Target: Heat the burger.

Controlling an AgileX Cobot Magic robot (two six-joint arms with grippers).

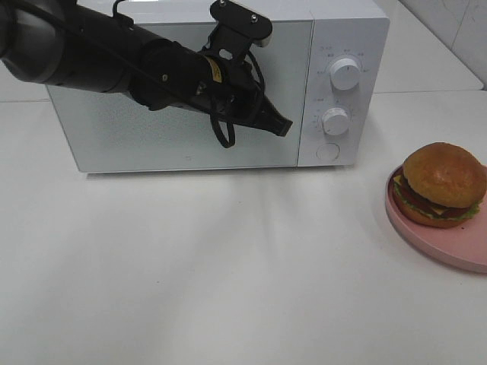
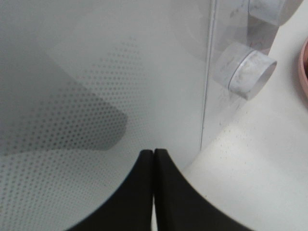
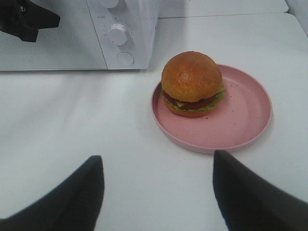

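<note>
One burger [image 1: 442,185], one plate [image 1: 449,247], one microwave [image 1: 190,91].

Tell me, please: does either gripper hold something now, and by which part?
Nothing is held. The left gripper is shut on nothing in front of the microwave door. The right gripper is open, apart from the burger on the pink plate.

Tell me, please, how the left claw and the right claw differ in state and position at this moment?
The left claw is shut, right in front of the microwave door; the right claw is open, over the table facing the burger on its pink plate. Both are black and hold nothing.
</note>
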